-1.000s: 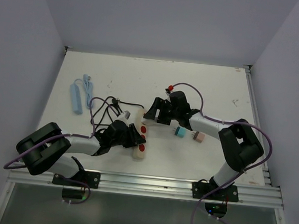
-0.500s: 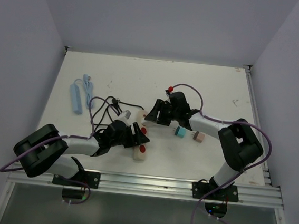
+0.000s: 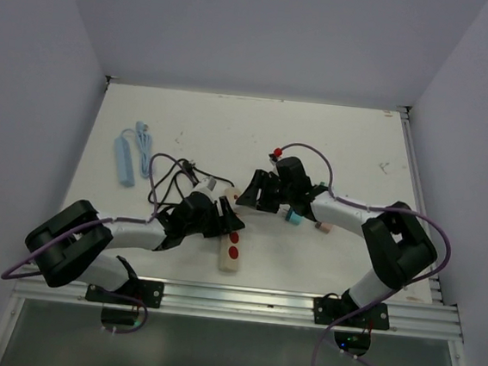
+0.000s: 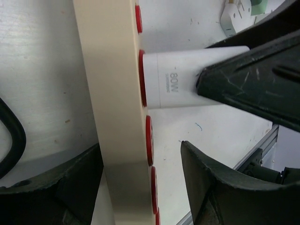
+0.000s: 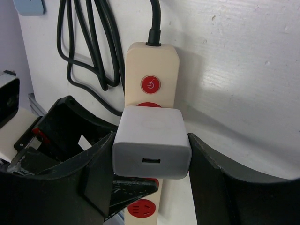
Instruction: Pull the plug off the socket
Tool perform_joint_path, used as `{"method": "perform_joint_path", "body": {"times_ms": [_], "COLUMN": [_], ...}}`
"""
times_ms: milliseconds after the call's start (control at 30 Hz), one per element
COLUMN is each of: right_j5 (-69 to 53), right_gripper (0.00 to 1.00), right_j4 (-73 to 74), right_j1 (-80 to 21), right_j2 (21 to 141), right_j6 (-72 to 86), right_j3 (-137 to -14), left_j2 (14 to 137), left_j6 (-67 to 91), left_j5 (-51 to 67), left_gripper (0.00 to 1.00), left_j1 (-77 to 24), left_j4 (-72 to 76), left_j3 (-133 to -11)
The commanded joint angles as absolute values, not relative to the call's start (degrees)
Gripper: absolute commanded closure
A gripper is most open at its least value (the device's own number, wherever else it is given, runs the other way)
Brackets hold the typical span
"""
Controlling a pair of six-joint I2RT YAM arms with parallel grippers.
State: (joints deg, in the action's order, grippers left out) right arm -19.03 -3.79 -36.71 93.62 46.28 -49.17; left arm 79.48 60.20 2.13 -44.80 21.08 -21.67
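Observation:
The socket (image 3: 230,256) is a long beige power strip with red outlet faces, lying in the middle of the table; its black cord (image 5: 154,21) leaves the far end. A white charger plug (image 5: 151,140) sits in one outlet, still seated against the red face (image 4: 142,77). My right gripper (image 5: 151,146) is shut on this plug, one finger pressed to each side. My left gripper (image 4: 139,157) straddles the strip just below the plug. Its jaws are open: one finger lies against the strip's back, the other stands clear of the red faces.
A light blue power strip (image 3: 125,161) with a coiled blue cord lies at the far left. The black cord bundle (image 3: 168,183) loops behind my left arm. A teal adapter (image 3: 294,215) and a pink one (image 3: 324,227) sit under my right arm. A metal rail (image 3: 259,300) lines the near edge.
My left gripper has opened from shut and now straddles the strip. My right gripper has closed on the white plug. The strip's near end has shifted slightly towards the rail.

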Motion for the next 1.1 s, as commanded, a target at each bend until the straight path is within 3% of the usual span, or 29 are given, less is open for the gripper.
{"method": "perform_joint_path", "body": {"times_ms": [0,167,267,367,400,600,1067], "right_j5": [-21.0,-21.18,-20.92,-21.18,-21.18,-21.27,-24.16], "right_gripper": [1.0,1.0,1.0,1.0,1.0,1.0,1.0], "right_j4": [-6.15,-6.94,-7.03,-7.12,-7.12,-6.94,-13.85], "right_j1": [-37.18,-37.79,-37.79,-37.79,-37.79,-37.79,-35.08], "right_j2": [89.65,89.12,89.21,89.21,89.21,88.51,86.48], "right_j6": [47.55,48.69,49.13,49.39,49.39,49.13,48.69], "right_j3": [-48.96,-48.69,-48.78,-48.78,-48.69,-48.6,-41.85], "left_j2": [83.14,85.17,86.04,86.22,86.13,86.48,85.34], "left_j6": [57.04,57.48,57.74,57.83,57.92,59.23,63.02], "left_j5": [-1.59,-0.35,-0.35,-0.26,-0.35,-0.97,-3.69], "left_gripper": [0.3,0.37,0.46,0.59,0.68,1.0,1.0], "left_j1": [-44.74,-44.74,-44.74,-44.74,-44.82,-44.74,-44.56], "left_j4": [12.48,13.53,13.62,13.45,13.36,11.69,8.97], "left_j3": [-21.71,-22.24,-22.06,-21.71,-21.62,-21.36,-19.34]}}
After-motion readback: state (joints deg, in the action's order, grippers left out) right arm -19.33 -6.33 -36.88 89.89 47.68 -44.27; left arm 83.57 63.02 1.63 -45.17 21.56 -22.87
